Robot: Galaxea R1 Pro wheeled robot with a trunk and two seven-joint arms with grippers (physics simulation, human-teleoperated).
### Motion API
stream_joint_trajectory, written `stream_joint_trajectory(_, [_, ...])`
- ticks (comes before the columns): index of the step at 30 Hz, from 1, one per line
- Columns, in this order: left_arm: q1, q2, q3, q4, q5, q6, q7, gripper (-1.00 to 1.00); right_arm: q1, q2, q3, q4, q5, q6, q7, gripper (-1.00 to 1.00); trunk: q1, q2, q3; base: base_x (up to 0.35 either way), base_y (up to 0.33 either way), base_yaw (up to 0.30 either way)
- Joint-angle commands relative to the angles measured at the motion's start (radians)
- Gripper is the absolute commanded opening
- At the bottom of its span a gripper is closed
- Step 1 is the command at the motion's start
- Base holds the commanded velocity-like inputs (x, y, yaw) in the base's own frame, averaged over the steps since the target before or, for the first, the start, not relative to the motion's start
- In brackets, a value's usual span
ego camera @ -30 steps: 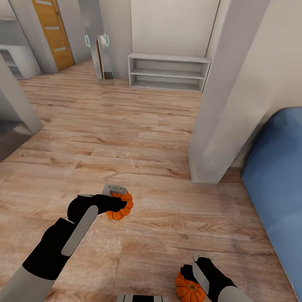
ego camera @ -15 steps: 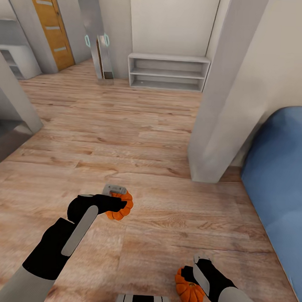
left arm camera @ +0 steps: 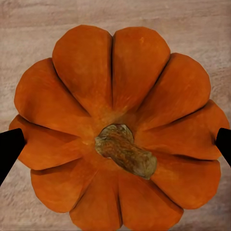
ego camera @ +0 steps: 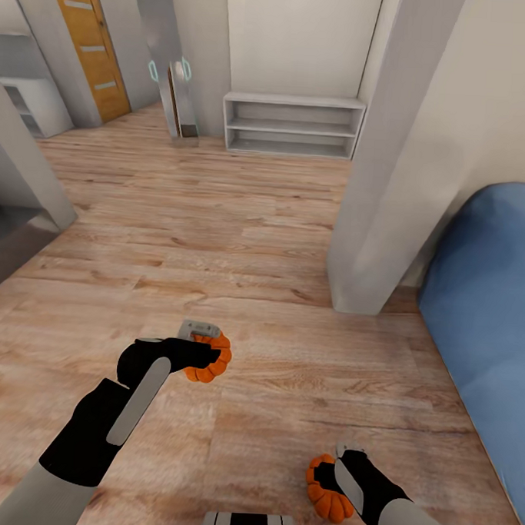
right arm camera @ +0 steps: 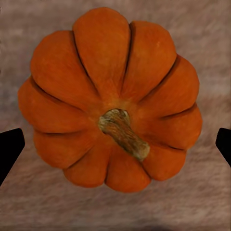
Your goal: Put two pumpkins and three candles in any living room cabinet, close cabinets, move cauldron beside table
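Two orange ribbed pumpkins show. My left gripper [ego camera: 204, 344] points down over one pumpkin [ego camera: 211, 360] and is shut on it; in the left wrist view both black fingertips [left arm camera: 10, 149] touch the sides of that pumpkin [left arm camera: 115, 91]. The other pumpkin [ego camera: 326, 493] lies under my right gripper [ego camera: 338, 466] near the bottom edge of the head view. In the right wrist view this pumpkin [right arm camera: 110, 77] sits stem-up between the spread fingertips [right arm camera: 9, 149], with a narrow strip of floor showing on each side. Candles, cabinet, cauldron and table are out of view.
Wooden floor stretches ahead. A grey pillar [ego camera: 382, 184] stands right of centre, with a blue sofa [ego camera: 490, 321] beyond it at the right edge. A white open shelf unit [ego camera: 293, 125] is against the far wall, and an orange door [ego camera: 85, 45] at the far left.
The pumpkin at my right gripper has shifted forward relative to the fingers and looks slightly smaller. The left arm and its pumpkin have not moved. The view has drifted very slightly.
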Motion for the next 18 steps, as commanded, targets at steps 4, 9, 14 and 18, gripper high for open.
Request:
stream_joint_trajectory(4, [-0.001,0.001,-0.002,-0.001,0.009,0.002,0.011,-1.0,0.0,0.001,0.009,-0.003,-0.01,0.003,-0.009,1.0,0.0,0.0,-0.001,-0.009,0.004,0.0])
stream_joint_trajectory(9, [-0.001,0.0,-0.002,-0.001,0.009,0.002,0.011,-1.0,0.0,-0.002,0.009,-0.002,-0.009,-0.035,-0.009,1.0,0.0,0.0,-0.001,-0.002,0.001,0.0])
stream_joint_trajectory(14, [-0.001,0.001,-0.002,-0.001,0.009,0.002,0.011,-1.0,0.0,-0.001,0.011,0.0,-0.01,-0.107,-0.01,1.0,0.0,0.0,-0.001,0.0,0.0,0.0])
stream_joint_trajectory(18, [-0.001,0.0,-0.002,-0.001,0.008,0.002,0.011,-1.0,0.0,-0.002,0.011,0.0,-0.01,-0.121,-0.01,1.0,0.0,0.0,-0.001,0.0,0.0,0.0])
